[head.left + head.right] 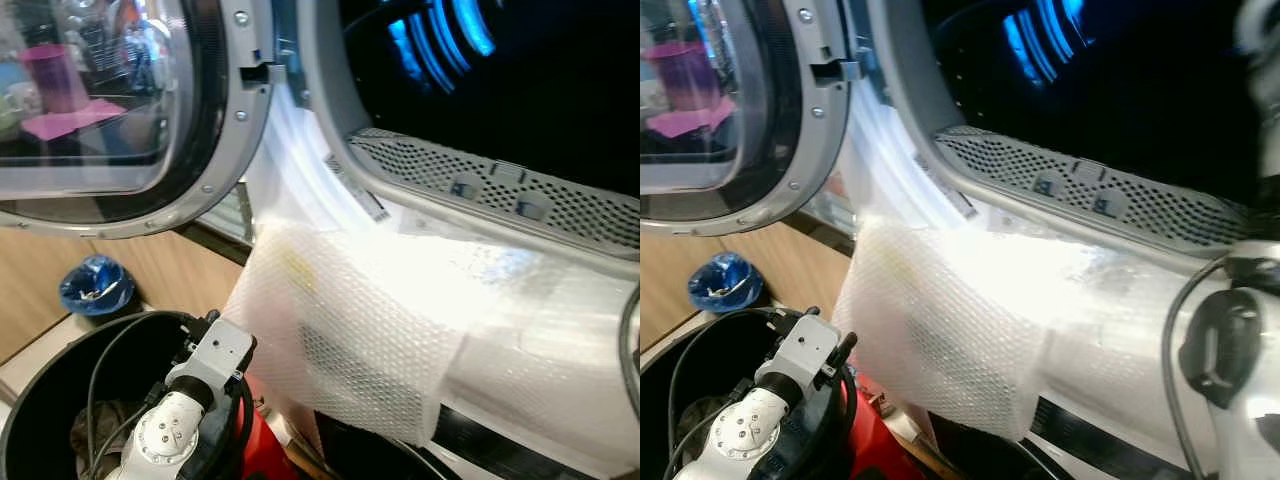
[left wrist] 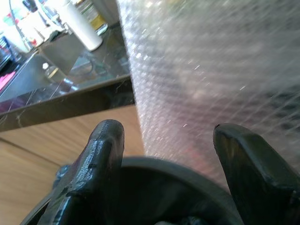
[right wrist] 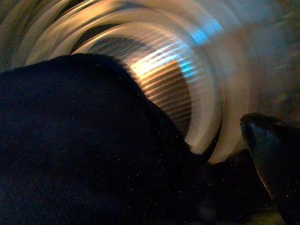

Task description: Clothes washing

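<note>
The washer's round door [image 1: 110, 110] stands swung open to the left, and the dark drum opening [image 1: 520, 90] is straight ahead. Bubble wrap [image 1: 360, 310] drapes over the machine's front lip. A black bucket [image 1: 60, 370] at the lower left holds some dull clothes [image 1: 95, 425]. My left arm [image 1: 200, 370] reaches down at the bucket's rim, its gripper [image 2: 164, 131] open and empty, facing the bubble wrap. My right arm [image 1: 1230, 350] reaches up into the drum. In the right wrist view a dark garment [image 3: 84, 150] covers one finger; the other finger [image 3: 274, 164] stands wide apart, inside the ribbed drum [image 3: 159, 75].
A grey perforated strip [image 1: 480, 180] lines the bottom of the drum opening. A blue bag-lined bin [image 1: 95, 285] sits against the wooden cabinet front to the left. Something red [image 1: 265, 440] lies between the bucket and the machine. Cables run along my left arm into the bucket.
</note>
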### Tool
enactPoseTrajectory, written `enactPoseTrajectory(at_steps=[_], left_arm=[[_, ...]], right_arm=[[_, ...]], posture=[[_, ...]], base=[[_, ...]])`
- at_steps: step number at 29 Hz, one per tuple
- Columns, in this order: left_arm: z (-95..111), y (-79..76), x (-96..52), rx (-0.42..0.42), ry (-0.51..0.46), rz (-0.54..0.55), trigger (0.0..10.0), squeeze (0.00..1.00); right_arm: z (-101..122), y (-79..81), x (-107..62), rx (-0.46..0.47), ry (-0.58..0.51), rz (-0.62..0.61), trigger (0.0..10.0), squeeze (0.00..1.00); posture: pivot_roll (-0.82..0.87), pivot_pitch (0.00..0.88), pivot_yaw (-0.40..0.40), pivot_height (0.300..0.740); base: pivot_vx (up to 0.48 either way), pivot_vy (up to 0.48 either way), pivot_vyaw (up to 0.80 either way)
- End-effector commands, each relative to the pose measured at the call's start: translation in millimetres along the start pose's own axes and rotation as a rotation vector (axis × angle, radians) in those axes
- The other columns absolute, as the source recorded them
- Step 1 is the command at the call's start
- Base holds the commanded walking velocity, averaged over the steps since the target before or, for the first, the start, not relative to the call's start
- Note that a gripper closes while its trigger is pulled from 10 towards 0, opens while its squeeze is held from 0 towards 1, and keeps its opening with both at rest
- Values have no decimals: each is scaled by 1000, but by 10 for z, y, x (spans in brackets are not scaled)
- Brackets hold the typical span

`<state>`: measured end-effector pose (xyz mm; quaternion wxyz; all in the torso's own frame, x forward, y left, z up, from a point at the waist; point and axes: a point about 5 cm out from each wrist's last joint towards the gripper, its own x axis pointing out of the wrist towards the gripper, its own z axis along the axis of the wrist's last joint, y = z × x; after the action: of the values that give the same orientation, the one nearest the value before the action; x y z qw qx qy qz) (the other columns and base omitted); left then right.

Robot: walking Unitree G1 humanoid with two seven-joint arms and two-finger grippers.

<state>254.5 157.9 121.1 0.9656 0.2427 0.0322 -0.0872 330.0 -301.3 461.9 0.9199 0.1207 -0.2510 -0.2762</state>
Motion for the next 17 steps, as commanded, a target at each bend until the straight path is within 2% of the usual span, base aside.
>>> enactPoseTrajectory(at_steps=[1,3,4,5,6,8,11,17], left_arm=[[-16,6,-3,14,10,7,10000,0],[-13,2,-1,13,9,6,10000,0],[-7,-12,1,17,8,-4,10000,0],[-7,-12,1,17,8,-4,10000,0],[-2,-19,5,23,5,-13,10000,0],[0,-16,9,25,4,-16,10000,0],[2,-4,17,27,3,-15,10000,0],[10,-13,29,29,1,-19,10000,0]], right_arm=[[143,-104,-51,15,-89,-74,10000,0],[22,29,-94,5,-36,31,10000,0],[-201,286,-159,-7,91,235,10000,0],[-201,286,-159,-7,91,235,10000,0],[-372,526,-291,-88,153,431,10000,0],[-450,688,-424,-154,140,567,10000,0],[-425,754,-481,-101,125,612,10000,0],[-384,798,-547,-80,134,716,10000,0]], posture=[[-15,74,-2,740],[-16,76,3,740],[-14,75,5,740],[-14,75,5,740],[-13,75,8,740],[-14,73,10,740],[-13,69,11,740],[-13,65,10,740]], base=[[0,0,0],[0,0,0],[0,0,0],[0,0,0],[0,0,0],[0,0,0],[0,0,0],[0,0,0]])
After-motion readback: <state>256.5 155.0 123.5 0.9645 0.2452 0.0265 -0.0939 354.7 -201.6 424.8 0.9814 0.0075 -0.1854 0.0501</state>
